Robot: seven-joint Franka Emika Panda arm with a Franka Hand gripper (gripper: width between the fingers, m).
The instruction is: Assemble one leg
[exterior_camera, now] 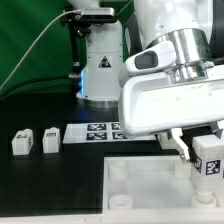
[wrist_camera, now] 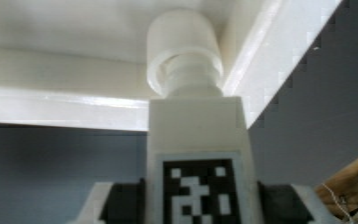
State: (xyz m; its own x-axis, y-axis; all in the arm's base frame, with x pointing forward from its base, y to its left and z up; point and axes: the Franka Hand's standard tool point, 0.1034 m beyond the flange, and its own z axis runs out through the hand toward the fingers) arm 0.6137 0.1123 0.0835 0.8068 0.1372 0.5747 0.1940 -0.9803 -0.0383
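Observation:
My gripper point(exterior_camera: 203, 150) is shut on a leg point(exterior_camera: 208, 160), a small white block with a black-and-white tag. It holds the leg at the exterior view's right, just above the near right corner of the large white panel point(exterior_camera: 150, 195), next to a round corner socket point(exterior_camera: 186, 170). In the wrist view the leg point(wrist_camera: 197, 140) runs straight out from between my fingers point(wrist_camera: 123, 200), and its round peg end point(wrist_camera: 188, 60) points at the panel's corner socket. Whether the peg touches the panel cannot be told. Two more legs point(exterior_camera: 22, 143) point(exterior_camera: 50, 140) lie on the black table at the left.
The marker board point(exterior_camera: 98, 131) lies on the table behind the panel. The arm's white base point(exterior_camera: 100, 65) stands at the back with a cable running to it. More corner sockets point(exterior_camera: 120, 173) show on the panel's left side.

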